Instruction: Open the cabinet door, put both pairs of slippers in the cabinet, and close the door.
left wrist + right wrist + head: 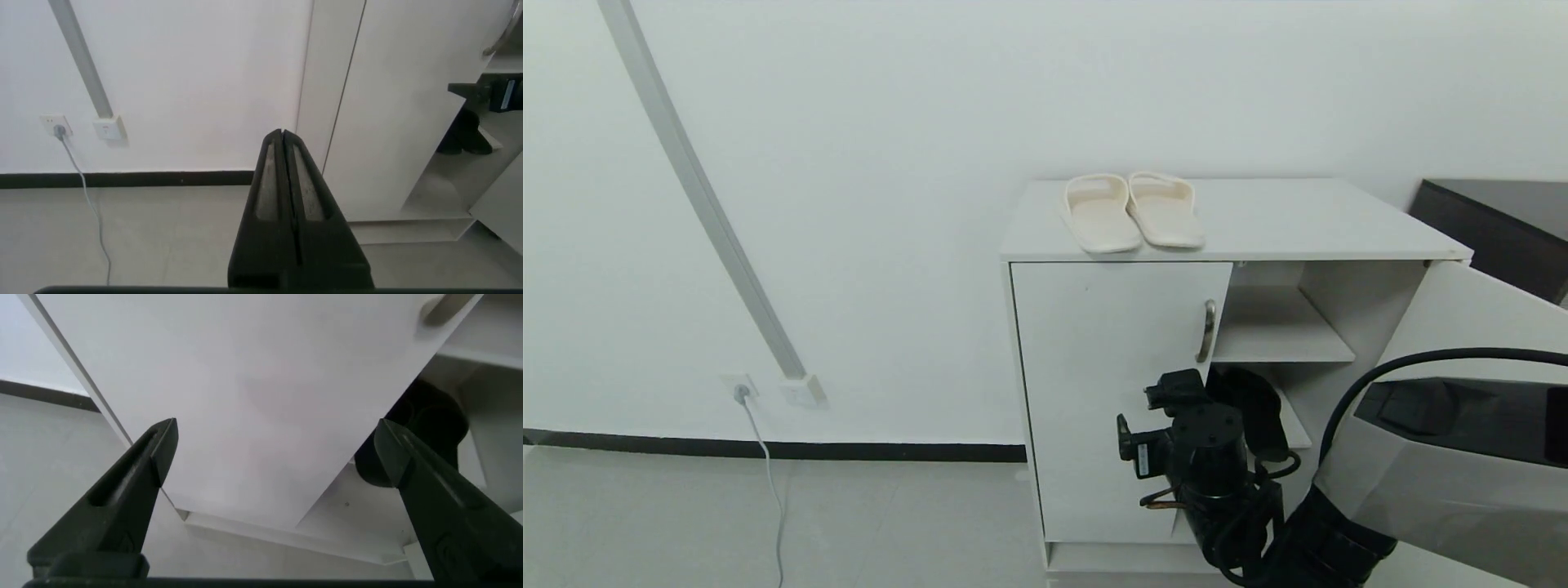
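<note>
A white cabinet (1339, 220) stands against the wall. Its left door (1111, 392) is shut and its right door (1478, 318) is swung open. A cream pair of slippers (1131, 211) lies on the cabinet top. A black pair of slippers (1254, 404) rests on a shelf inside the open half. My right arm (1209, 465) is low in front of the cabinet. My right gripper (276, 433) is open, facing the shut door (270, 376), with the black slippers (425, 433) off to one side. My left gripper (282, 188) is shut and empty, low over the floor, left of the cabinet.
The shut door's metal handle (1205, 331) sits at its right edge. An upper shelf (1282, 339) inside is bare. A wall socket with a hanging cable (739, 392) is on the left. Dark furniture (1494, 220) stands to the right, behind the open door.
</note>
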You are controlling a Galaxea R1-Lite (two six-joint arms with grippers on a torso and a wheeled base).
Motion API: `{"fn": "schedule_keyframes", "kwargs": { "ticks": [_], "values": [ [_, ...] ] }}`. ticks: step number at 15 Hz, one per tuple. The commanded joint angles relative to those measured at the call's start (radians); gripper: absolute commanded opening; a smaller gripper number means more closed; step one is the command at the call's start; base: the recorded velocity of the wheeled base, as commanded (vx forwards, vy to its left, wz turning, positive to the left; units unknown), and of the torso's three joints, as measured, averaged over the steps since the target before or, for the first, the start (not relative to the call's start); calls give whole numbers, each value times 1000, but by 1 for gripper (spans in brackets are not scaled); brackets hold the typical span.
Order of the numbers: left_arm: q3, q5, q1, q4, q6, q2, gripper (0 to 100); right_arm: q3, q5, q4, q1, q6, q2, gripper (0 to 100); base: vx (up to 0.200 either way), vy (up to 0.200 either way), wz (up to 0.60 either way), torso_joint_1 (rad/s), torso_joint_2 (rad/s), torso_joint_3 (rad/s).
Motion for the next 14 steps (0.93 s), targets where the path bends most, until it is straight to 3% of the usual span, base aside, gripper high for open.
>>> {"fn": "schedule_keyframes", "kwargs": {
  "ticks": [1, 14],
  "values": [
    [0, 0, 0, 0, 0, 1, 0, 0, 0, 0, 0, -1, 3, 100, 0, 0, 0, 178, -500, -320],
    [0, 0, 0, 0, 0, 1, 0, 2, 0, -2, 2, 1, 6, 100, 0, 0, 0, 224, -541, -319]
  ]
}}
